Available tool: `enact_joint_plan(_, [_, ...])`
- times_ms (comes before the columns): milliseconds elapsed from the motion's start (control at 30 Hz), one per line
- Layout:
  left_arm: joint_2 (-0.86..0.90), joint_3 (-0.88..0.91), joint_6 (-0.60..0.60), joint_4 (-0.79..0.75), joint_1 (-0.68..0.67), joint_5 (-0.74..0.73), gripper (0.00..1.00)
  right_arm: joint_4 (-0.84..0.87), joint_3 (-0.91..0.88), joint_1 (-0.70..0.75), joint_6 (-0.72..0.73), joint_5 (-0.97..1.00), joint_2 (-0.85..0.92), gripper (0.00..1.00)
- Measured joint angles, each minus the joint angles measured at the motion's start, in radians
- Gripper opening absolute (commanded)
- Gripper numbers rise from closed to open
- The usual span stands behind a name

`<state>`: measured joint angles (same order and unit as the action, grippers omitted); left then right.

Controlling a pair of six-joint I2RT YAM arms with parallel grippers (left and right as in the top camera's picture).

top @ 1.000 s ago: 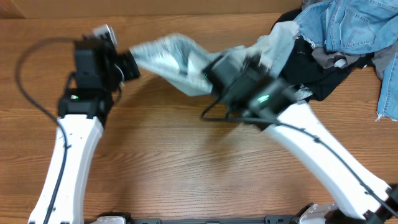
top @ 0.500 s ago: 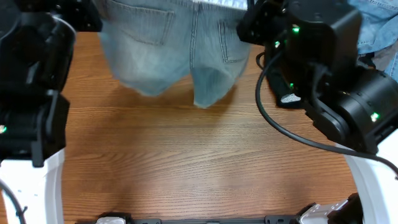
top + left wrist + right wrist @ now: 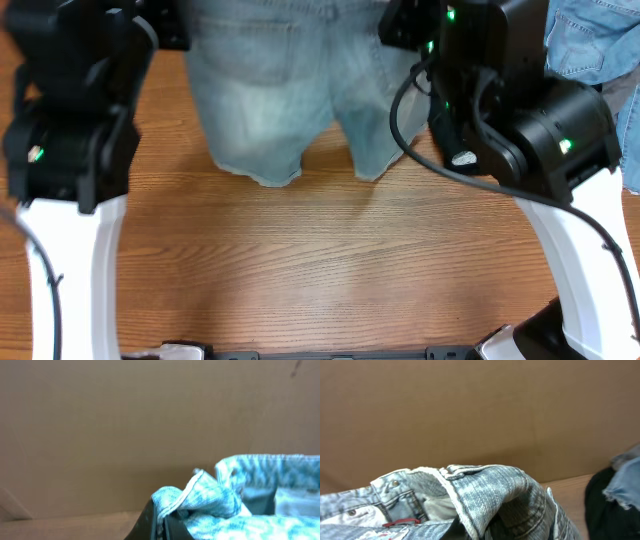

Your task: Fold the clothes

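The clothes in hand are a pale light-blue denim pair (image 3: 290, 90), held up by the waistband and hanging spread between both arms, with its frayed hems low over the table. My left gripper (image 3: 178, 28) is shut on the left end of the waistband; in the left wrist view the dark fingers (image 3: 150, 522) pinch a stitched fold of denim (image 3: 210, 500). My right gripper (image 3: 398, 25) is shut on the right end. In the right wrist view the waistband (image 3: 485, 490) drapes over the jaws and hides most of them.
More clothes lie piled at the back right: mid-blue denim (image 3: 590, 40) and a black garment (image 3: 612, 505). A brown cardboard wall (image 3: 480, 410) stands behind the table. The wooden tabletop (image 3: 320, 270) shows below the hanging denim.
Both arms have risen higher above the tabletop, lifting the pale denim from a twisted bunch between them into a spread hanging sheet. In the last half second it shifted slightly right and lower.
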<state>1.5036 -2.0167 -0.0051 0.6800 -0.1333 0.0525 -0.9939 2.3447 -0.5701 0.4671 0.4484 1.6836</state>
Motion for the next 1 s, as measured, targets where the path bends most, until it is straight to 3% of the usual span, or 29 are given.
enact_joint_plan(133, [0.126, 0.0, 0.092, -0.315, -0.032, -0.076, 0.04, 0.073, 0.0, 0.021, 0.0, 0.142, 0.012, 0.04])
enact_joint_plan(300, [0.224, 0.0, 0.109, -0.604, -0.037, -0.256, 0.04, 0.037, 0.044, 0.003, -0.002, 0.288, 0.012, 0.04])
enact_joint_plan(433, [0.28, 0.0, 0.108, -0.788, -0.032, -0.406, 0.04, 0.025, 0.113, -0.126, -0.017, 0.496, 0.012, 0.04])
enact_joint_plan(667, [0.388, -0.002, 0.028, -0.895, -0.029, -0.642, 0.04, 0.032, 0.122, -0.356, -0.076, 0.811, 0.014, 0.04])
enact_joint_plan(800, [0.452, -0.029, -0.008, -0.925, -0.042, -0.732, 0.04, 0.032, 0.122, -0.366, -0.084, 0.908, 0.038, 0.04])
enact_joint_plan(1000, [0.546, -0.088, -0.024, -0.967, -0.064, -0.753, 0.04, 0.021, 0.122, -0.361, -0.09, 0.995, 0.089, 0.04])
